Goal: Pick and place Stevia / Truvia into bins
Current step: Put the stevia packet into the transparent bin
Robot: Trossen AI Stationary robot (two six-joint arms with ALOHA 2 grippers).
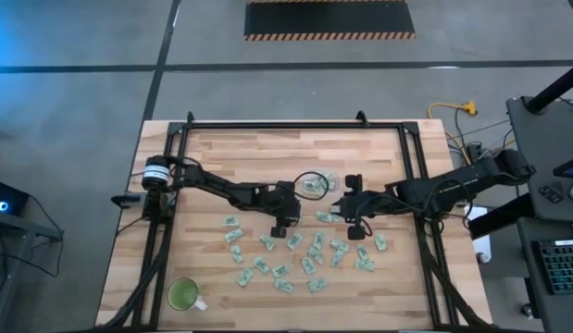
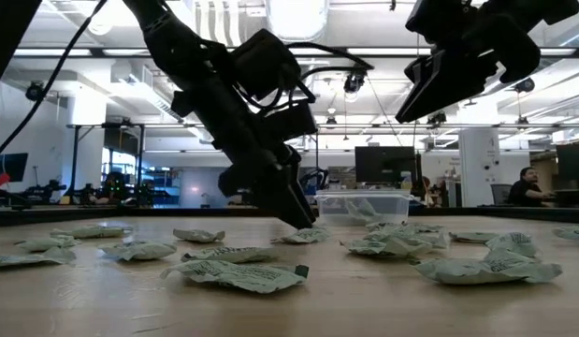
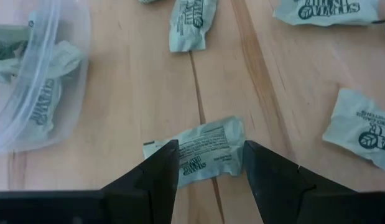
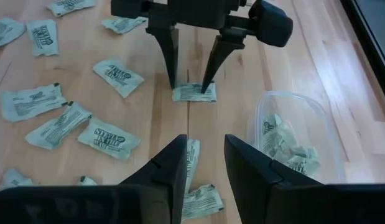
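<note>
Several pale green Stevia sachets (image 1: 295,254) lie flat over the middle and near part of the wooden table. A clear tub, the bin (image 1: 306,176), stands at mid-table with a few sachets inside (image 4: 285,140). My left gripper (image 3: 211,168) is open and down at the table. Its fingers straddle one sachet (image 3: 208,149) just on the near side of the bin. My right gripper (image 4: 204,165) is open with nothing between its fingers. It hangs well above the table (image 2: 429,94), to the right of the bin, over loose sachets (image 4: 191,155). My left gripper has its two fingertips (image 4: 175,84) at the two short ends of the sachet (image 3: 232,134), slanting down from the table's left side, across the sachet. The sachet lies flat on the wood. Whether the tips touch it, I cannot tell.
A green cup with a handle (image 1: 184,294) stands near the front left corner. A black frame (image 1: 295,125) runs along the far and side edges of the table. Bare wood lies along the far side and at the left of the table.
</note>
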